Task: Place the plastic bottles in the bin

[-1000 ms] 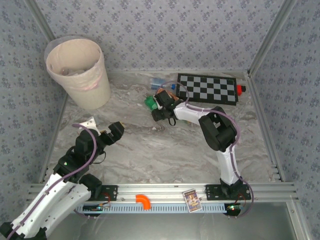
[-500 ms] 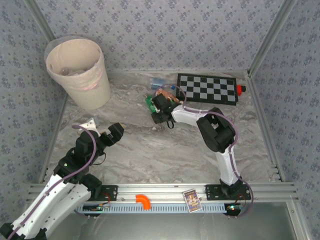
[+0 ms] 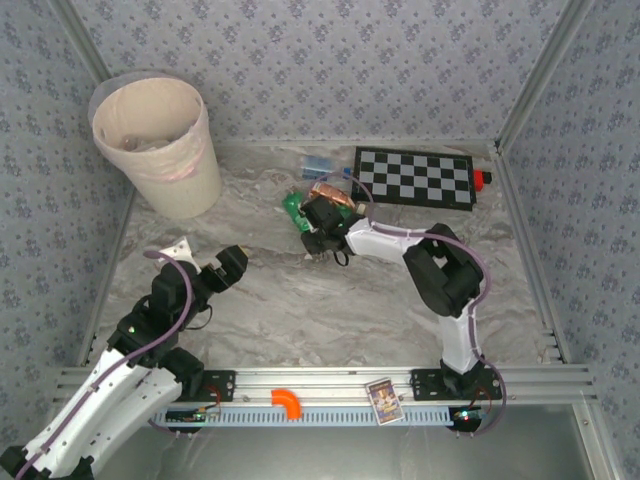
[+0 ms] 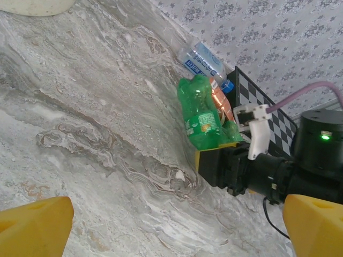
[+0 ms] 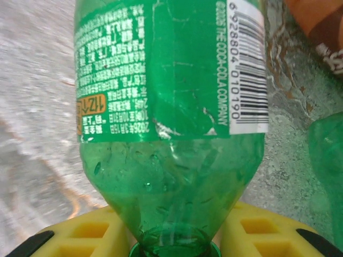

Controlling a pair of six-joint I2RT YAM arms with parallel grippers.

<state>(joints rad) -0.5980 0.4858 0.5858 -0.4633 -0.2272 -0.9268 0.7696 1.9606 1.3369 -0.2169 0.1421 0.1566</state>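
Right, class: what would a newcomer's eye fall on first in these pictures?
Most likely the green plastic bottle, held by its neck between the yellow fingers of the right hand, near the centre of the overhead view. Next come the flat black-and-white checkerboard just behind it, and the tall round peach-beige bin in the far left corner.

the green bottle point(image 5: 171, 176) is glossy see-through plastic with a smooth label; the table point(image 4: 80, 107) has a smooth marble-like finish.
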